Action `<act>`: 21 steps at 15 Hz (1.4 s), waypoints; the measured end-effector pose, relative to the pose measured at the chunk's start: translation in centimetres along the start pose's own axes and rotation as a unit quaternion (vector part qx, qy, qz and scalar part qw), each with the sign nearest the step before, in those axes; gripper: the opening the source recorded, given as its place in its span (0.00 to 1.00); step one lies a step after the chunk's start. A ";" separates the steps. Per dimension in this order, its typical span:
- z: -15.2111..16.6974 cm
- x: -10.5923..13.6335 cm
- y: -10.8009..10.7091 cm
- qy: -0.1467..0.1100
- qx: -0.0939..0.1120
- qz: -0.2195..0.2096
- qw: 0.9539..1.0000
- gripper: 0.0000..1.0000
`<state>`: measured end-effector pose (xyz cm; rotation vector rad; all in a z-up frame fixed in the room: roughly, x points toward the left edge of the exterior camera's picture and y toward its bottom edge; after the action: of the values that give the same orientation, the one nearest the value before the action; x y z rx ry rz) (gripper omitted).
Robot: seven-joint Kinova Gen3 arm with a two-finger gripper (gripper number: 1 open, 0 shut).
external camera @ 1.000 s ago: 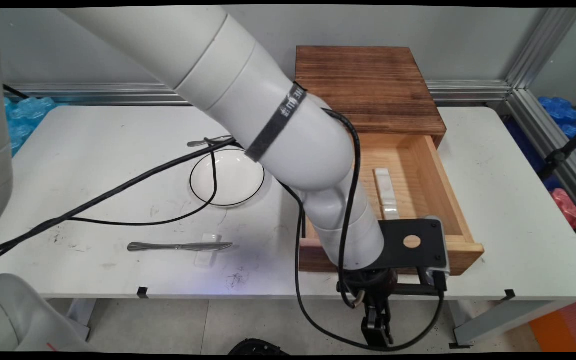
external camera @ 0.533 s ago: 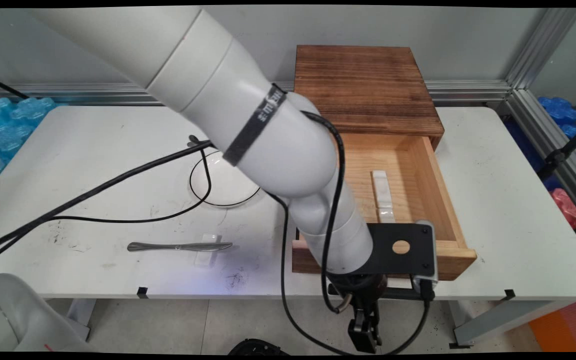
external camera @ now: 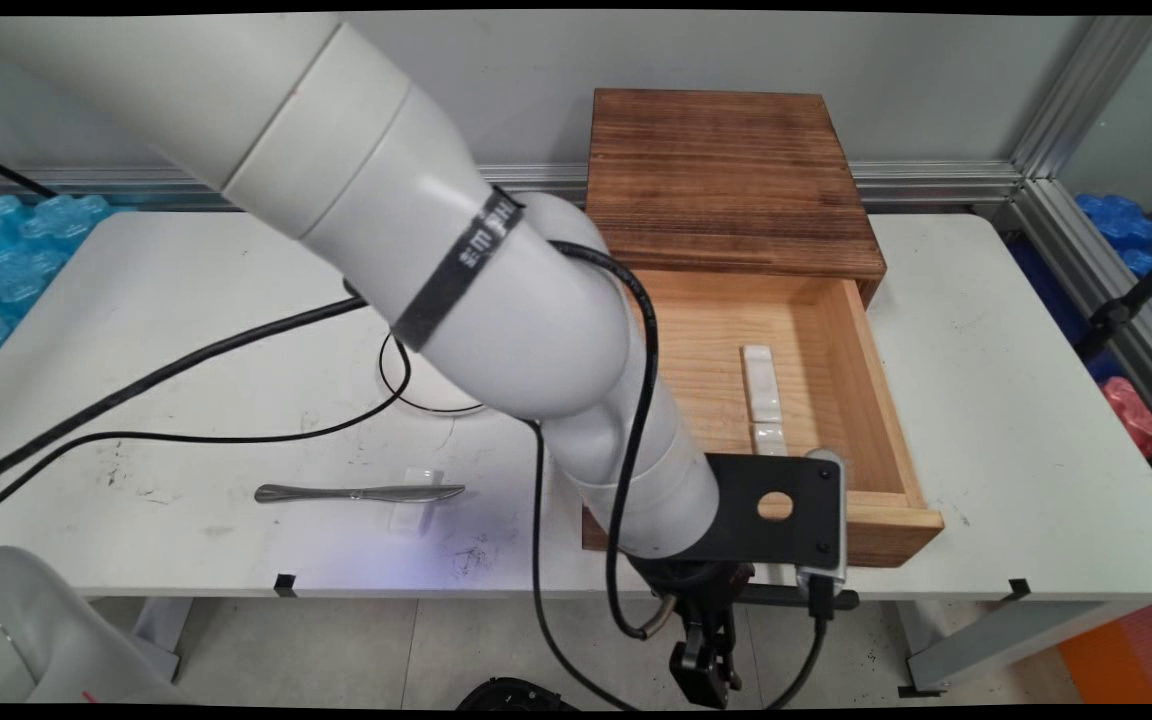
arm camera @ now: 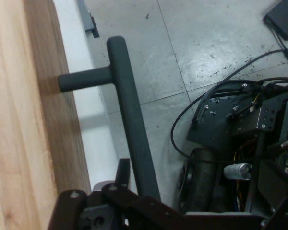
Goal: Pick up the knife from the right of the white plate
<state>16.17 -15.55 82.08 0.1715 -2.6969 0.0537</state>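
A dark wooden cabinet [external camera: 731, 180] stands at the back of the white table [external camera: 1026, 420]. Its light wooden drawer [external camera: 866, 390] is pulled out toward the table's front edge. Two small white blocks [external camera: 761, 395] lie end to end on the drawer floor. My gripper [external camera: 704, 680] hangs below the table's front edge, pointing at the floor, and is open at the black bar handle [external camera: 796, 598] near the bar's left end. In the hand view the handle [arm camera: 129, 115] runs down into the gripper's linkage, with the drawer front [arm camera: 43, 96] at the left.
A metal knife [external camera: 361, 493] lies on the table's left half, its blade across a small white rest [external camera: 414, 505]. A black-rimmed white plate [external camera: 416, 395] is mostly hidden behind the arm. Black cables [external camera: 186, 436] trail over the table. Below is grey floor with dark equipment [arm camera: 245, 129].
The arm has swung left and nearer, taking the gripper and handle with it. The drawer has slid further out of the cabinet. More of the plate is now covered.
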 end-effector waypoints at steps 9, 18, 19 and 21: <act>-4.4 0.4 0.8 0.022 0.025 -0.033 0.999 1.00; -13.0 -1.0 -1.1 0.035 0.041 -0.069 0.996 1.00; -14.1 -1.7 -1.4 0.033 0.041 -0.072 0.996 1.00; -16.0 -3.1 -2.0 0.028 0.042 -0.079 0.996 1.00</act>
<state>25.94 -16.13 95.27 0.4034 -2.6179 0.1224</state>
